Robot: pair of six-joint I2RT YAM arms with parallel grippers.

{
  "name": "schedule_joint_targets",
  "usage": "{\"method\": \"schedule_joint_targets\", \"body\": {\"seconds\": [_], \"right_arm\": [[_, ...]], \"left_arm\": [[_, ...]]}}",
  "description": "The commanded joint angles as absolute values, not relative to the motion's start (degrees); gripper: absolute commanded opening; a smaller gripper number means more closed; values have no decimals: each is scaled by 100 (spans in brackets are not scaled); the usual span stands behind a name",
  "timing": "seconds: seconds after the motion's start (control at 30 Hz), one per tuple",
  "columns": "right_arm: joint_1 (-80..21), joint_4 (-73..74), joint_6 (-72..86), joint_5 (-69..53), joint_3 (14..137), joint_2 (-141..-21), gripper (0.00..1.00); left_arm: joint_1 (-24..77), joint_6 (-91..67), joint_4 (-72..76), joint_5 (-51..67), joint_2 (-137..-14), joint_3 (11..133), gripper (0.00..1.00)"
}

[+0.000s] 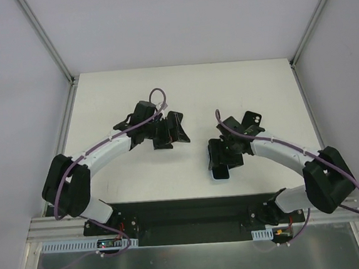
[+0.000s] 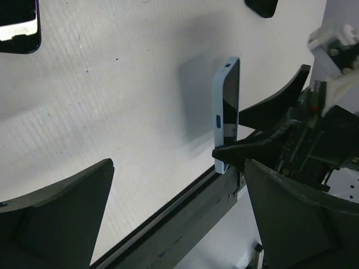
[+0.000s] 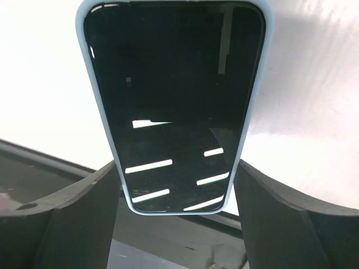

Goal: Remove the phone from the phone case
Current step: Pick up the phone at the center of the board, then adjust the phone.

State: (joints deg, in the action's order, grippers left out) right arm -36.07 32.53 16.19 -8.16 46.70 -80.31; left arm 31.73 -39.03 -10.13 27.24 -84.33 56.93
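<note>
In the right wrist view the phone [image 3: 174, 101] fills the middle, its black glossy screen reflecting ceiling lights, with the pale blue phone case [image 3: 81, 33] showing as a rim around it. My right gripper [image 3: 176, 190] is shut on the case, one finger against each long side near its lower end. From the left wrist view the case [image 2: 219, 112] is edge-on and held up off the table by the right gripper [image 2: 229, 137], the phone [image 2: 230, 101] still seated in it. My left gripper [image 2: 179, 213] hangs open and empty to the left, apart from the phone [image 1: 220, 170].
A flat black object [image 1: 252, 120] lies on the table behind the right arm. Another black slab [image 2: 17, 28] lies at the top left of the left wrist view. The table's dark front rail [image 2: 168, 224] runs below the held phone.
</note>
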Motion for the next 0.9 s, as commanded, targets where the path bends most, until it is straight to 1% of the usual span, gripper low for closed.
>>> {"method": "schedule_joint_targets", "body": {"seconds": [0.0,0.13,0.17,0.27,0.37,0.47,0.73,0.87], "right_arm": [[-3718,2664,2109,-1301,4887,-7489,27],[-3884,2601,2188,-1310,4948,-7444,27],[-3902,2584,2188,-1310,4983,-7470,27],[-3999,2575,2206,-1345,5027,-7576,26],[-4122,2540,2250,-1354,5106,-7664,26],[-4245,2549,2259,-1345,5194,-7760,26],[-4395,2461,2355,-1415,5440,-8024,26],[-4412,2505,2364,-1371,5590,-8112,26]], "left_arm": [[3059,-4692,191,3691,-8788,5362,99],[3059,-5211,1070,4278,-9210,5037,98],[3059,-5334,1586,4393,-9289,4967,97],[3059,-5853,2379,4614,-9536,4738,95],[3059,-5959,2434,4518,-9738,4737,91],[3076,-6161,2812,4438,-9782,4571,88],[3173,-6100,3006,4623,-9958,4553,81],[3296,-6327,3313,4694,-10133,4448,72]]}}
